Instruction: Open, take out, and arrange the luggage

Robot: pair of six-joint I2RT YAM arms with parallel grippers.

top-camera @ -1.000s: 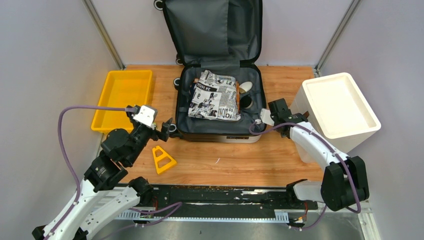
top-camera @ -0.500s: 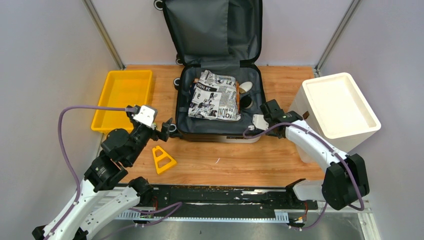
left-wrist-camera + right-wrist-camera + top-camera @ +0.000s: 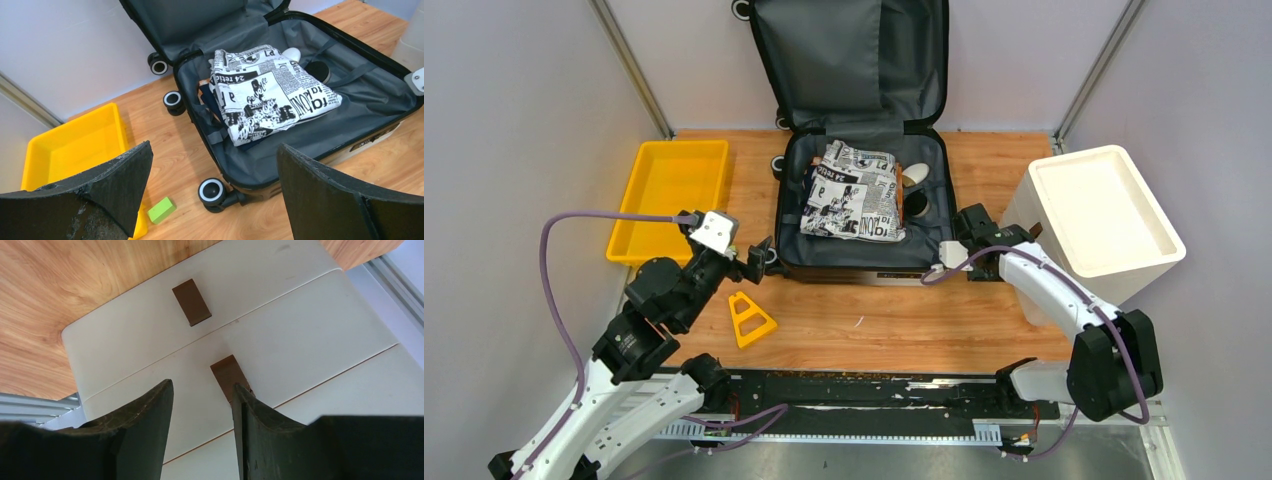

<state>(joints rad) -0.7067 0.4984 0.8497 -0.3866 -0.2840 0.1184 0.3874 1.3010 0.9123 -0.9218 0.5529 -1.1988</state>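
Note:
The luggage (image 3: 796, 215) lies open at the table's back centre, its dark grey lined lid (image 3: 849, 60) standing against the wall. Inside lie a folded newspaper-print cloth (image 3: 854, 190), a white rounded item (image 3: 914, 175) and a dark round item (image 3: 916, 205). My left gripper (image 3: 759, 258) is open and empty beside the luggage's front left wheel (image 3: 214, 191); the left wrist view shows the luggage (image 3: 300, 145) and the cloth (image 3: 267, 92) beyond my gripper (image 3: 214, 150). My right gripper (image 3: 201, 386) is open, empty, and faces the white bin's wall right of the luggage.
A yellow tray (image 3: 667, 195) sits at the left. A white bin (image 3: 1099, 215) stands at the right, with brown patches (image 3: 191, 301) on its wall. A yellow triangular piece (image 3: 750, 318) lies in front of the luggage. A green block (image 3: 161, 209) lies by the tray.
My right wrist has shifted a little at the luggage's right front corner and turned, its white camera box dropping toward me. The left arm and the luggage have not moved.

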